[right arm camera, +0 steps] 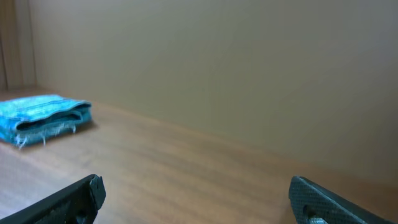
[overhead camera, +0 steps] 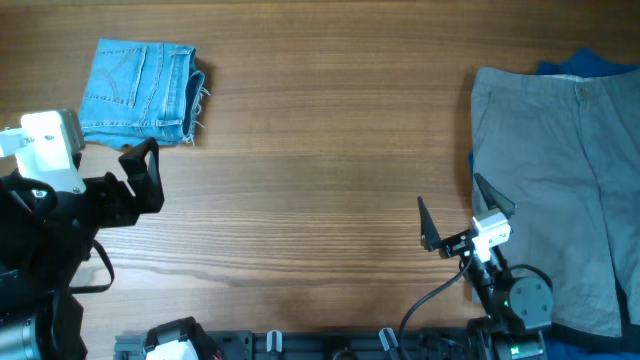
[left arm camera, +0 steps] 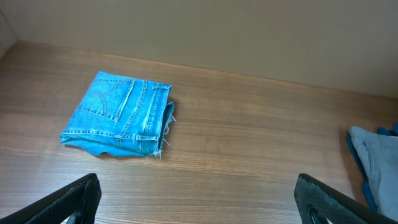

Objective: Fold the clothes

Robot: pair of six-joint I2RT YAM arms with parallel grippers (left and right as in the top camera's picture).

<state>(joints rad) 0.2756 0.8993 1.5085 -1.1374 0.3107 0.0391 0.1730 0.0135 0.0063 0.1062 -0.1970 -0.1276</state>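
The light blue jeans (overhead camera: 140,92) lie folded into a compact square at the table's far left, a back pocket on top and frayed hems at the right edge. They also show in the left wrist view (left arm camera: 121,115) and, small, in the right wrist view (right arm camera: 43,117). My left gripper (overhead camera: 143,175) is open and empty, just in front of the jeans and apart from them; in the left wrist view the left gripper (left arm camera: 199,199) shows only bare wood between its fingers. My right gripper (overhead camera: 465,215) is open and empty, low at the right; the right gripper (right arm camera: 196,196) also holds nothing in its own view.
Grey khaki trousers (overhead camera: 560,180) lie spread flat at the right side, over a dark blue garment (overhead camera: 585,65) that peeks out at the top. Their edge shows in the left wrist view (left arm camera: 376,158). Bare wooden table (overhead camera: 320,150) lies between the two piles.
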